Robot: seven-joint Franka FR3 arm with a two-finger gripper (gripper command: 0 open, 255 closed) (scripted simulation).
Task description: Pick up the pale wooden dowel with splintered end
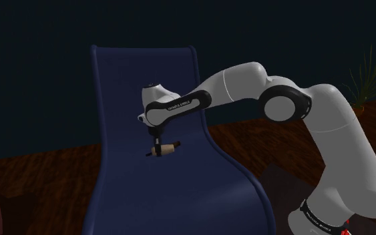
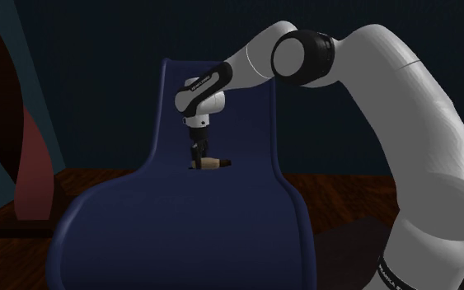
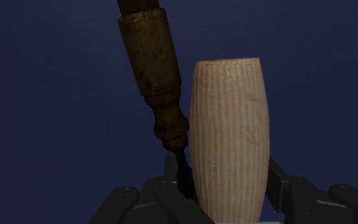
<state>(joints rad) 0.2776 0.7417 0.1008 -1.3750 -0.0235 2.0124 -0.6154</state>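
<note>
Our claw [image 3: 229, 194] is clamped on the pale wooden dowel [image 3: 229, 133], with a finger on each side of its near end. The only writing is small white lettering on the arm [image 1: 179, 101], too tiny to read. The dowel's long axis runs roughly level, pointing toward the shoulder view's right, over the middle of the blue lounge chair [image 1: 146, 73] between its side edges. We count one dowel, one brown-handled tool [image 3: 153, 70] just beside it, and one chair.

1 dowel [image 3: 228, 133], 1 dark tool [image 3: 152, 70], 1 chair [image 1: 179, 193]
</note>
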